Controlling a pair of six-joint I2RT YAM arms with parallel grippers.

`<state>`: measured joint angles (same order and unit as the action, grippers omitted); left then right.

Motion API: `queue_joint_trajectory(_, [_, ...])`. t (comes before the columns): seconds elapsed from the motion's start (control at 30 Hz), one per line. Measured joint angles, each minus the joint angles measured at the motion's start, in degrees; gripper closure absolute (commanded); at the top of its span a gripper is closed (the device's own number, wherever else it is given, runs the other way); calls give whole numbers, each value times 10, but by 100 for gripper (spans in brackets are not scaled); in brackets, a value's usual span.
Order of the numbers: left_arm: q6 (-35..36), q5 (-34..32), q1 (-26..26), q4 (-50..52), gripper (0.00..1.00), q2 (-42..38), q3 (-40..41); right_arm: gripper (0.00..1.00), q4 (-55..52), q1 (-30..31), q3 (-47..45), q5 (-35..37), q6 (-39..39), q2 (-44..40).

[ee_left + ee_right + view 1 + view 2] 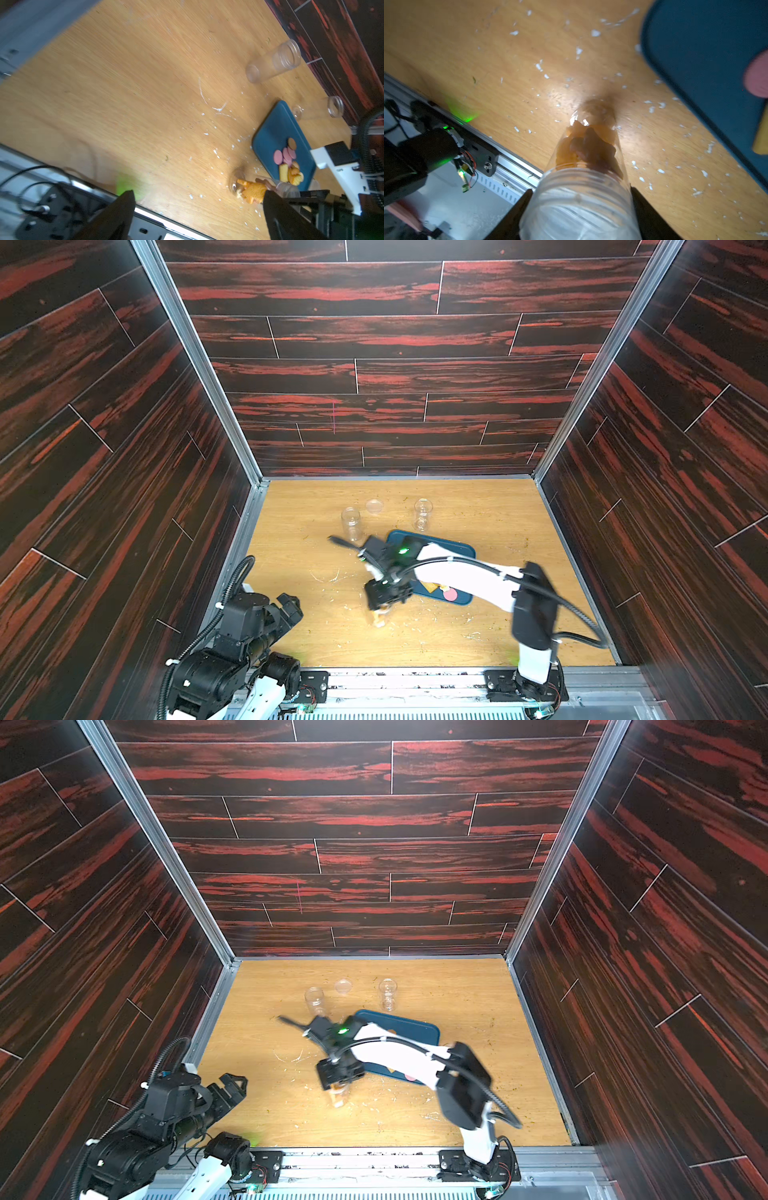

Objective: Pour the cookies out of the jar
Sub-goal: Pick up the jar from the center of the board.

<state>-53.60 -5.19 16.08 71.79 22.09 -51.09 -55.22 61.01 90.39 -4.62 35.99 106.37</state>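
Observation:
My right gripper [581, 190] is shut on a clear jar [581, 203], its black fingers on either side of the threaded mouth end. The jar [379, 616] [338, 1096] is tilted, with its base low over the table just off the front left corner of a blue tray [457, 549] [411, 1023]. Orange and brown cookies [589, 145] sit in the jar's lower end. More cookies [286, 158], pink discs, a tan round and yellow pieces, lie on the tray [272, 133]. My left gripper [198, 194] [291, 605] hangs open and empty at the front left, away from the jar [255, 190].
Two empty clear jars [351, 522] [423, 514] stand behind the tray, with a clear lid [374, 506] between them. White crumbs [579, 51] are scattered on the wooden table. A metal rail [508, 158] runs along the front edge, and dark walls close in three sides.

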Motion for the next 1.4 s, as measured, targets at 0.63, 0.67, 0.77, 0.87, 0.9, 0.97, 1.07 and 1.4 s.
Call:
queue_joint_trajectory(0.63, [-61, 287, 0, -391, 0, 70, 134, 37, 167, -197, -243, -229, 86, -288])
queue_joint_trajectory(0.67, [-82, 294, 0, -421, 0, 75, 146, 37, 177, -204, -251, -240, 93, -301])
queue_joint_trajectory(0.77, [-138, 309, 0, -490, 0, 95, 165, 37, 199, -215, -255, -262, 107, -326])
queue_joint_trajectory(0.87, [-194, 315, 0, -544, 0, 115, 168, 37, 226, -217, -255, -273, 119, -339])
queue_joint_trajectory(0.9, [-215, 316, 0, -559, 0, 121, 168, 37, 236, -217, -255, -277, 123, -342])
queue_joint_trajectory(0.97, [-255, 312, 0, -577, 0, 126, 169, 37, 257, -217, -255, -283, 134, -344])
queue_joint_trajectory(1.07, [-321, 293, 5, -599, 0, 123, 172, 38, 290, -217, -255, -293, 151, -344])
queue_joint_trajectory(1.4, [-489, 198, 29, -579, 0, 40, 195, 38, 356, -218, -237, -323, 183, -340])
